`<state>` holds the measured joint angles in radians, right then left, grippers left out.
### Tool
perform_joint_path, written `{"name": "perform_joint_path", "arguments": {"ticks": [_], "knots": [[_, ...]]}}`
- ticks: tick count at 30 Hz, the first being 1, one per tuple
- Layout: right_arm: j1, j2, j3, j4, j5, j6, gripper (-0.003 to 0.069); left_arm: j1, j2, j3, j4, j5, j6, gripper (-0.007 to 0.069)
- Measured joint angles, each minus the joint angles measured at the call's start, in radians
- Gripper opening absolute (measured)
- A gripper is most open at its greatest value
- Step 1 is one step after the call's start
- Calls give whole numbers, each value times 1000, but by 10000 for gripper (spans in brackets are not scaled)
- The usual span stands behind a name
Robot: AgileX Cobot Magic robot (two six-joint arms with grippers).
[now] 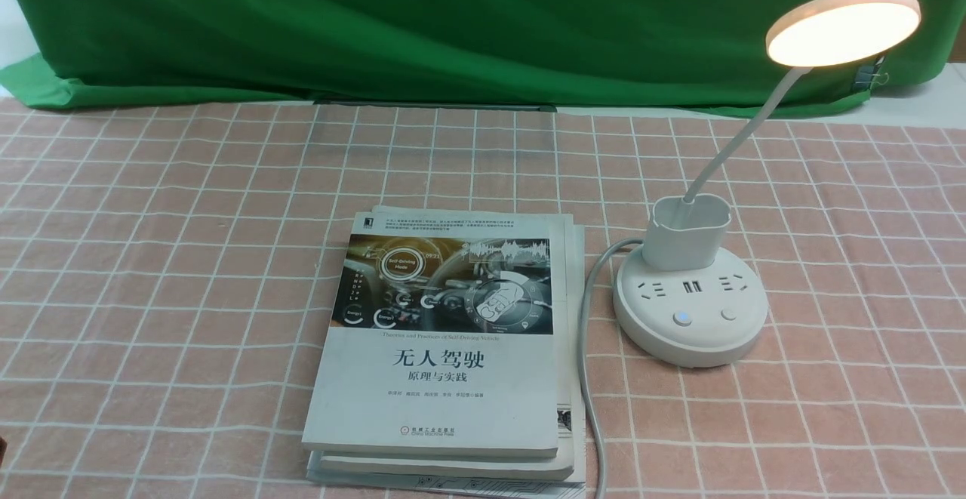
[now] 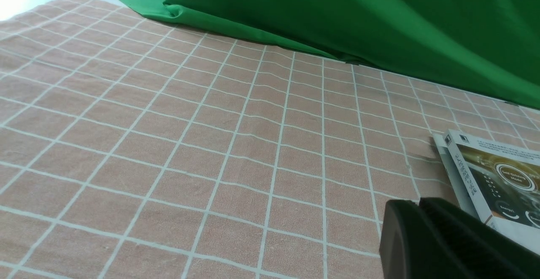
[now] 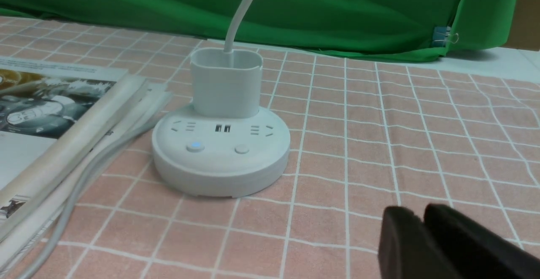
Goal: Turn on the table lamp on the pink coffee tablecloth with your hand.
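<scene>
1. I see the table lamp point(image 1: 690, 310) standing on the pink coffee tablecloth point(image 1: 151, 257), toward its right edge and about midway between the near and far edges.
2. Its disc head point(image 1: 844, 27) glows warm, and one button on the round base point(image 3: 195, 146) shows a blue light.
3. In my right wrist view the right claw point(image 3: 422, 245) sits well above the cloth, nearer to me than the lamp base and apart from it, touching nothing.
4. Its two dark fingers point(image 3: 455, 245) look close together; I cannot tell whether they are parted or closed.
5. The left claw point(image 2: 419, 237) hangs over bare cloth near a corner of the stack of books point(image 1: 445, 348), well apart from the lamp; it is shut on nothing.
6. The lamp's grey cord point(image 1: 589, 378) runs along the books' right side toward the near edge.
7. A green backdrop cloth point(image 1: 453, 23) hangs along the far edge.
</scene>
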<state>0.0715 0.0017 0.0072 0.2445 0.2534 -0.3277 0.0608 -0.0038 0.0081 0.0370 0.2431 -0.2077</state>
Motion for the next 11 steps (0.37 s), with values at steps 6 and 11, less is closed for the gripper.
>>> {"name": "perform_joint_path", "arguments": {"ticks": [6, 11], "knots": [[0, 0, 0, 0, 0, 0, 129, 0, 0, 0, 0, 0, 1, 19], [0, 0, 0, 0, 0, 0, 141, 0, 0, 0, 0, 0, 1, 19]]}}
